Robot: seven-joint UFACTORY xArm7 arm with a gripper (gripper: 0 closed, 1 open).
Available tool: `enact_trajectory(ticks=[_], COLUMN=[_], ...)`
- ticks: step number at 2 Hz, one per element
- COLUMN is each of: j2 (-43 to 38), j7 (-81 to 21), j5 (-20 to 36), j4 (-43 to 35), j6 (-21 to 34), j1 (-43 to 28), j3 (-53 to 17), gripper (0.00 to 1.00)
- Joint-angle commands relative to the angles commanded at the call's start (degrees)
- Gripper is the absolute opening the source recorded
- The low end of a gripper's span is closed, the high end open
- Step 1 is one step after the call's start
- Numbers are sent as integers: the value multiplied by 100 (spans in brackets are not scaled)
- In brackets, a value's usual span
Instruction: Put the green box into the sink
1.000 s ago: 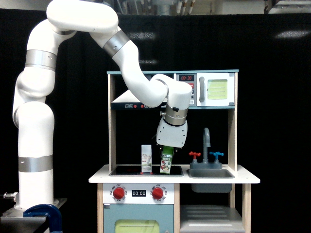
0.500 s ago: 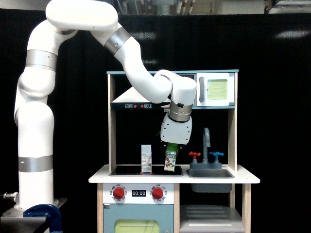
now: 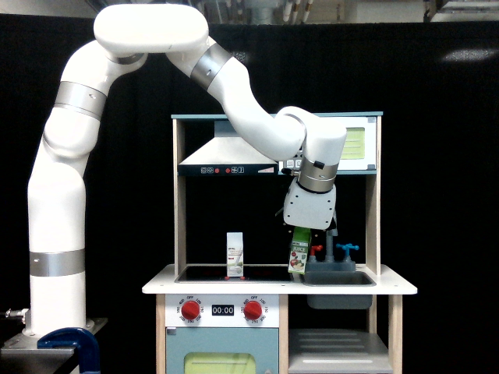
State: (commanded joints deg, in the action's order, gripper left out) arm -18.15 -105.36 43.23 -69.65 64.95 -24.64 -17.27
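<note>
Green box (image 3: 298, 256) hangs in the gripper (image 3: 302, 232), just off the countertop (image 3: 160, 284), at the left edge of the sink (image 3: 339, 278). It tilts a little; white "JUICE" lettering and a fruit pic show on its front. Gripper is clamped on the box's top end, fingers mostly hidden behind the box.

Going left to right in the exterior view:
- One blue clamp (image 3: 70, 345) at bottom left, by the arm's base.
- One white arm (image 3: 56, 202) w/ grey bands rises up the left side, bends over the top and reaches down to the right into the toy kitchen (image 3: 178, 195).
- Under the counter: two red knobs (image 3: 192, 310) w/ one small clock display (image 3: 223, 310) between them, reading 00:00; oven door w/ yellow-green window below.
- One black hob (image 3: 204, 273) set in the counter, w/ one white carton (image 3: 235, 255) standing upright on it, well apart from the green box.
- One hood (image 3: 222, 160) above the hob, row of small buttons on its front strip.
- One grey sink at right, w/ one faucet (image 3: 332, 249) mostly hidden by the gripper, and two tap handles: one red (image 3: 316, 249), one blue (image 3: 347, 249).
- One microwave (image 3: 355, 143) on the upper shelf, partly blocked by the arm's wrist.

Black curtain behind it all.
</note>
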Motion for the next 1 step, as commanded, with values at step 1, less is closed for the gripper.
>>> enact_trajectory(ticks=[1], j2=[-733], j7=[168], j5=[-24], j4=[-983], j6=[181], j1=[413], j3=[384], gripper=[0])
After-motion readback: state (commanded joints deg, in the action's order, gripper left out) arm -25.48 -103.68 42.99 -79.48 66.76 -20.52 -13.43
